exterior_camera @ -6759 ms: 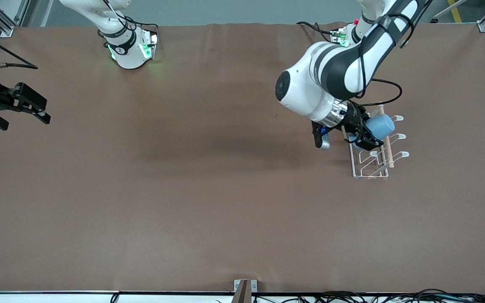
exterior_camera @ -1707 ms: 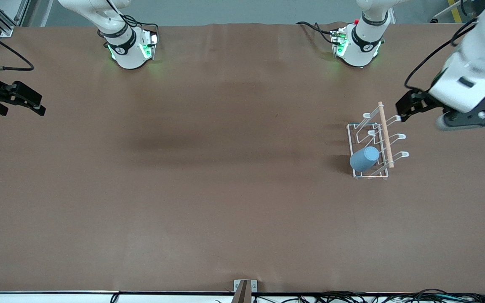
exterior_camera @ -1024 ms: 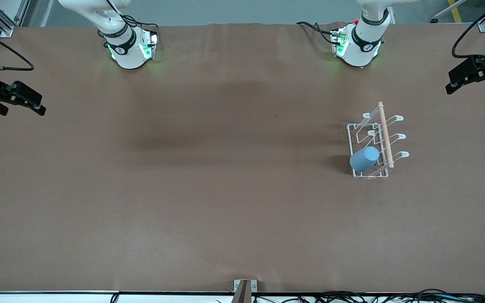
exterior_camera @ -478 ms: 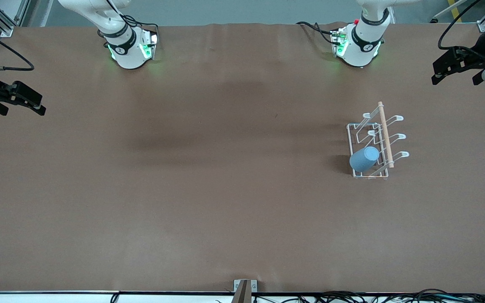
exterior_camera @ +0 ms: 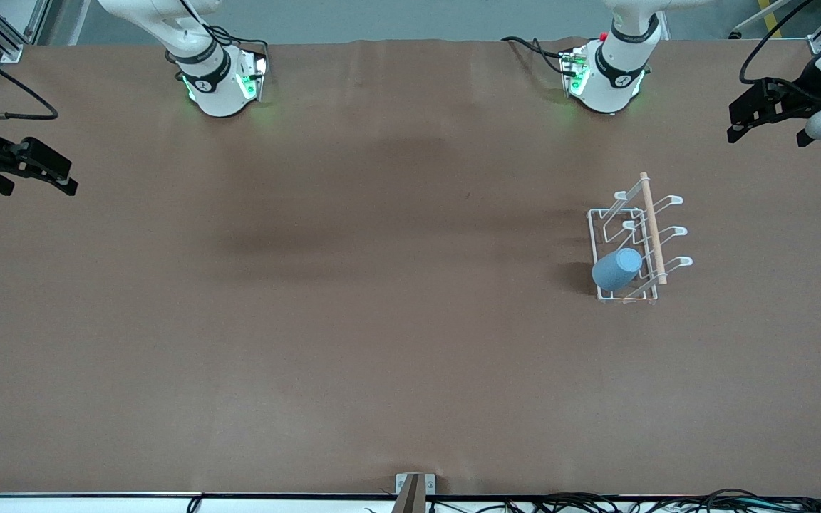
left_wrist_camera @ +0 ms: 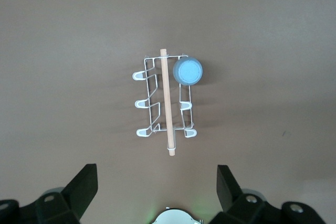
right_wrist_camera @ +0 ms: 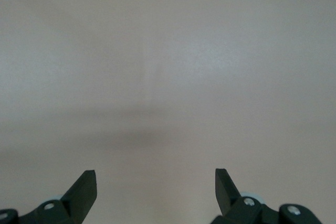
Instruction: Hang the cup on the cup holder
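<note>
The table (exterior_camera: 353,342) is covered by a brown sheet that fills nearly the whole front view. The cup holder (exterior_camera: 649,226) is seen standing on it toward the left arm's end: a white wire rack with a rectangular base, angled prongs ending in rounded tips, and a light wooden rod laid along its top. In the left wrist view the same cup holder (left_wrist_camera: 167,103) is shown from above, with three prongs spread out on each side of the rod. The cup (exterior_camera: 616,268), a small matte light-blue tumbler without a handle, is hung tilted on the prong at the end of the rack nearer to the front camera, on the side facing the right arm's end of the table. From the left wrist camera the cup (left_wrist_camera: 187,71) is seen end on as a pale blue disc just beside the rod. The left gripper (exterior_camera: 767,117) is held in the air over the edge of the table at the left arm's end, well apart from the rack; its fingers are spread wide and nothing is gripped. The right gripper (exterior_camera: 29,174) is kept waiting over the table's edge at the right arm's end, likewise spread wide and empty.
</note>
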